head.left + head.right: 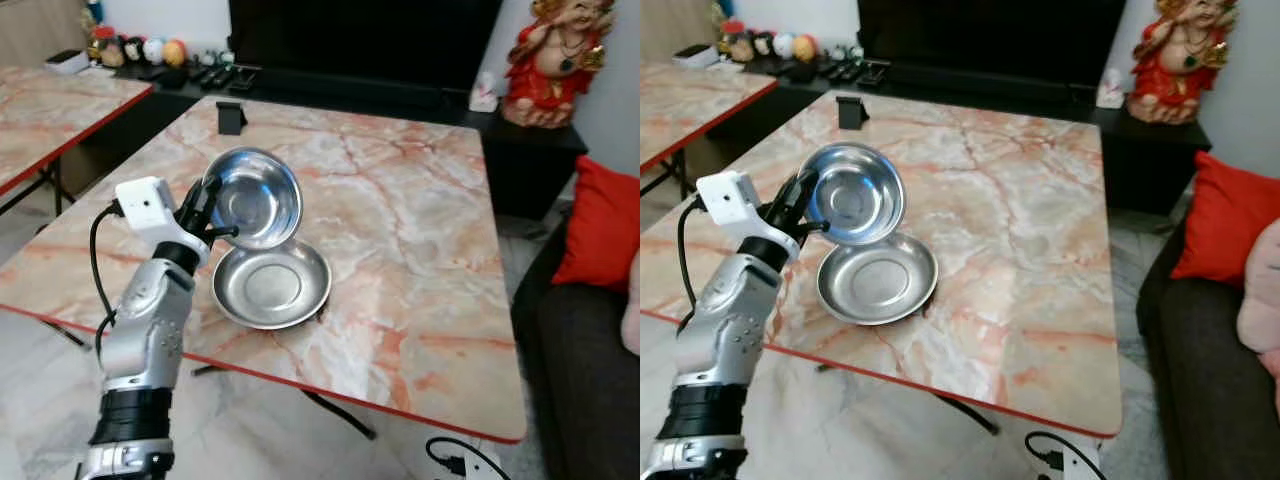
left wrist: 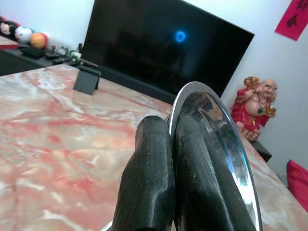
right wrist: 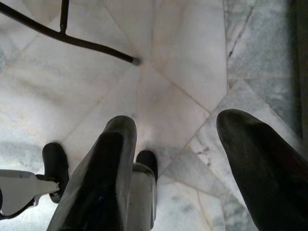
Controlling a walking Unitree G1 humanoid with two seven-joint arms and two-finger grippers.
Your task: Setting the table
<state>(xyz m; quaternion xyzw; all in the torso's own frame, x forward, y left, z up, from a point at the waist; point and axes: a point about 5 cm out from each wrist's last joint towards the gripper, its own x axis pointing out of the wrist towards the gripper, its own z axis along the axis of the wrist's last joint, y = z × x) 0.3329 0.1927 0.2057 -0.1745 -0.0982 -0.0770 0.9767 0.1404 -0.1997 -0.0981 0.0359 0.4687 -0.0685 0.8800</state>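
My left gripper (image 1: 207,210) is shut on the rim of a small steel bowl (image 1: 255,197), holding it tilted on edge above the marble table (image 1: 400,220). Just below it a larger steel plate (image 1: 272,285) lies flat near the table's front edge. In the left wrist view the two black fingers (image 2: 149,187) pinch the bowl's rim (image 2: 226,144). My right gripper (image 3: 180,159) hangs open over the tiled floor (image 3: 168,57).
A black phone stand (image 1: 231,117) sits at the table's far side. A TV (image 1: 360,40) stands behind on a low unit, beside a red figurine (image 1: 550,60). A second marble table (image 1: 40,110) is on the left, a sofa with a red cushion (image 1: 605,225) on the right.
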